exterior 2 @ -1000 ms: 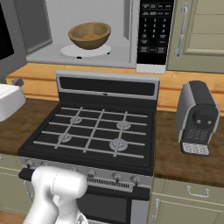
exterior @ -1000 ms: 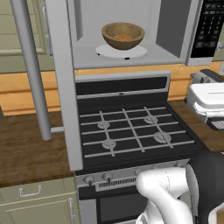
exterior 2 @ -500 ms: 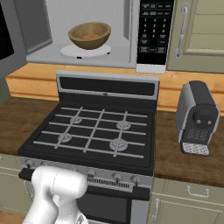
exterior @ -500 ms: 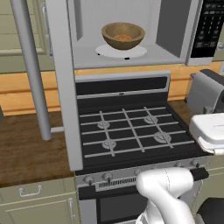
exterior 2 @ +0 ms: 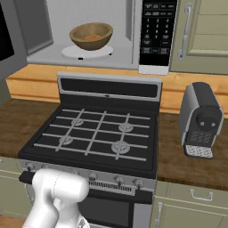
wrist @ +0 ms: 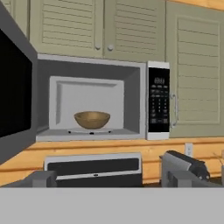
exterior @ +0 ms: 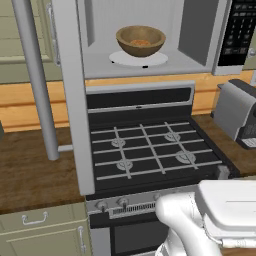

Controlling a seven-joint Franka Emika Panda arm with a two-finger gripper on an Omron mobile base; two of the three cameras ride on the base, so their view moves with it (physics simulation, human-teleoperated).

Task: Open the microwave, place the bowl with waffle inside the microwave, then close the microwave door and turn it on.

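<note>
The microwave (exterior: 197, 30) stands open above the stove. Its door (exterior: 70, 100) is swung out to the left, and the long bar handle (exterior: 35, 85) faces left. On the white turntable sits the tan bowl (exterior: 140, 41) with the orange-brown waffle (exterior: 141, 43) lying in it. From the right I see the same bowl (exterior 2: 91, 35), waffle (exterior 2: 92, 38) and dark keypad (exterior 2: 158, 31). In the hand view my gripper (wrist: 109, 183) is open and holds nothing. It is well back from the microwave (wrist: 131, 96), and the bowl (wrist: 92, 119) is straight ahead. The open door (wrist: 15, 96) is at the left.
A black gas stove (exterior: 150, 150) lies under the microwave, between wooden counters. A small grey coffee machine (exterior 2: 202, 118) stands on the right counter. Beige cabinet doors (wrist: 192, 65) flank the microwave. My white arm (exterior: 220, 220) sits low in front of the stove.
My hand has dropped from beside the coffee machine down to the stove's front edge, away from the microwave. The bowl and the door have not moved.
</note>
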